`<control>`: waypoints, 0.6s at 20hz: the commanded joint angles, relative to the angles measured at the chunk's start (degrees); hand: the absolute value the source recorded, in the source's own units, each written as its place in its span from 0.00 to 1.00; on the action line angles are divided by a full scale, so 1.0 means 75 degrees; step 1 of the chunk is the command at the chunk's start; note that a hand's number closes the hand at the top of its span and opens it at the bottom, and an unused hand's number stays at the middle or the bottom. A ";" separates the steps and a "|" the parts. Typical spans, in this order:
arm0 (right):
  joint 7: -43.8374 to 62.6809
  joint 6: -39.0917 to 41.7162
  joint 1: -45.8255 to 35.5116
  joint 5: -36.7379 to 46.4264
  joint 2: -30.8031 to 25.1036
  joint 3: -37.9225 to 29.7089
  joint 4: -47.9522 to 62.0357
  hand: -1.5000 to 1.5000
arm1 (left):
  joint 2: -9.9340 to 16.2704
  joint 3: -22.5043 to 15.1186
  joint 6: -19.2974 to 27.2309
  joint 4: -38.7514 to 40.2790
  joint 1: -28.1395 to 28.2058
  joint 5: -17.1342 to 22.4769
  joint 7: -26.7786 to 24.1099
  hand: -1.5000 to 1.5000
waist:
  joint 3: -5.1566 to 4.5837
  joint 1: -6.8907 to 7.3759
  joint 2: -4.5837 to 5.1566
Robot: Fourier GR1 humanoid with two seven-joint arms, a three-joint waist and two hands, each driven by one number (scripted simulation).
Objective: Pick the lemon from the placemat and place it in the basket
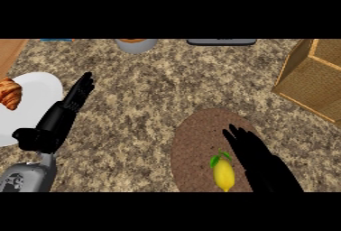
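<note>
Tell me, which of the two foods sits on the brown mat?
The yellow lemon, beside the right hand. The croissant lies on a white plate at far left.

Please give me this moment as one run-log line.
phase: reach | right robot hand: open, beside yellow lemon on round brown placemat | left robot hand: open, resting | woven tan basket: without lemon

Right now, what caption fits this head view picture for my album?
Right hand open beside the lemon on the brown placemat, basket waiting at right.
</note>
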 commanded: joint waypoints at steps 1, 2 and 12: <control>-0.0700 -0.0169 0.0250 -0.0224 -0.0005 -0.0233 0.0174 0.00 | -0.0060 0.0362 -0.0199 0.0899 -0.0429 -0.0201 -0.0474 0.50 | -0.0001 -0.0030 0.0010; -0.0315 -0.0097 -0.0320 0.0195 0.0572 0.0102 0.0514 0.00 | -0.0114 0.0276 -0.0309 0.0242 -0.0045 -0.0157 -0.0241 0.50 | -0.0001 0.0014 0.0004; 0.0063 0.0546 0.0220 0.0818 0.0548 0.0350 -0.0065 0.00 | -0.0561 0.0391 -0.0421 0.0247 -0.0394 -0.0548 0.0172 0.50 | -0.0002 -0.0014 0.0003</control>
